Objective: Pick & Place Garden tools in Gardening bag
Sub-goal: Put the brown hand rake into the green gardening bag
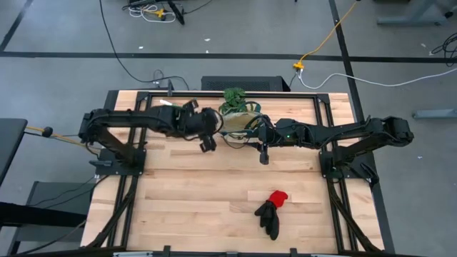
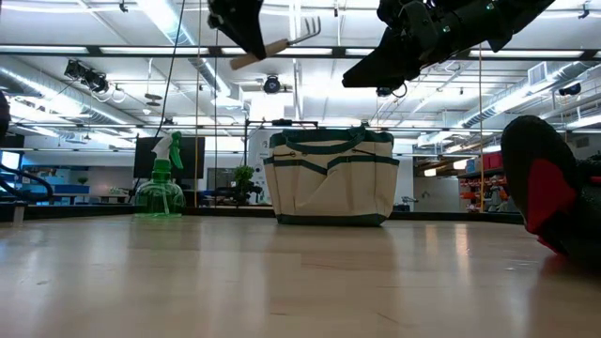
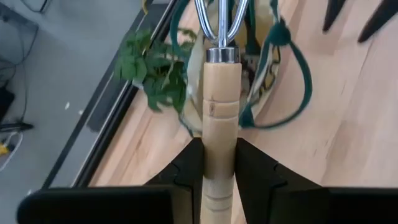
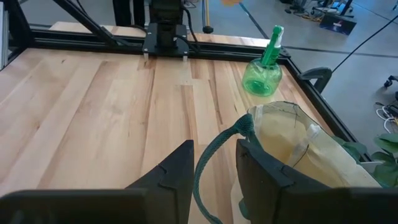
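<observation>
My left gripper [image 1: 208, 141] is shut on a wooden-handled hand rake [image 2: 282, 42], held high over the table just left of the cream gardening bag [image 1: 239, 118]. The rake's metal tines [image 3: 217, 15] point at the bag. My right gripper [image 4: 214, 144] hangs open and empty above the table at the bag's near right; one green bag handle [image 4: 214, 155] shows below its gap. The bag stands upright on its base [image 2: 329, 178]. The green spray bottle [image 2: 161, 188] stands left of the bag. Red-and-black gloves [image 1: 271, 210] lie near the front edge. Shears and the second rake are out of view. My left gripper pinches the rake's wooden handle [image 3: 219, 134] between its two fingers, which lie along the handle. The metal collar and tines stick out past the fingertips. The rake is lifted clear, higher than the bag's top, slightly tilted with the tine end up.
A leafy green plant [image 1: 232, 95] sits at the table's far edge behind the bag. The bag's green handle loops [image 3: 298, 68] hang loose over its sides. Bare wood lies between the bag and the gloves [image 2: 545, 188].
</observation>
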Controlling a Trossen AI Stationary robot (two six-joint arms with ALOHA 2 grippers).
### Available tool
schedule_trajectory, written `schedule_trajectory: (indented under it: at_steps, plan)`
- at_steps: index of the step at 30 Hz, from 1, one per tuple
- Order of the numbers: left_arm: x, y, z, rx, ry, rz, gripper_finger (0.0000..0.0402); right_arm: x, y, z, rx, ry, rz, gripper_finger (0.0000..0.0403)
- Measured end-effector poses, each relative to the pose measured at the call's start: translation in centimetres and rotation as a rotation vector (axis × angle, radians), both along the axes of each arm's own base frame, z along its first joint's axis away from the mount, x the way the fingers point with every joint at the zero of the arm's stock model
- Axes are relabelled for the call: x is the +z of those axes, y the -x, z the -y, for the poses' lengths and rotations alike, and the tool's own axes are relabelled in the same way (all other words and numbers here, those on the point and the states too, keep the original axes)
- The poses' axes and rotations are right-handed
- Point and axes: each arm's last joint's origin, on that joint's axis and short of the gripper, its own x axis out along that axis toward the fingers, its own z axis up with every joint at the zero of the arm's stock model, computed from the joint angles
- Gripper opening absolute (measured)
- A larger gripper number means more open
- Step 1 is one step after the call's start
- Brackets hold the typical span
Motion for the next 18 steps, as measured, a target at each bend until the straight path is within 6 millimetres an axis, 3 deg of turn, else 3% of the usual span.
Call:
schedule_trajectory:
  at_steps: [7,13,18]
  plan:
    - [0.7,-0.8,-3.9,-0.034,0.040,0.107,0.0076,0.0,0.0,0.0,-0.001,-0.004,0.000,0.0123]
    - [1.0,-0.9,-5.6,-0.054,0.054,0.149,0.0076,0.0,0.0,0.0,-0.006,-0.016,0.001,0.0123]
    - [-1.2,-1.3,-6.8,-0.068,0.084,0.179,0.0076,0.0,0.0,0.0,-0.006,-0.018,0.002,0.0123]
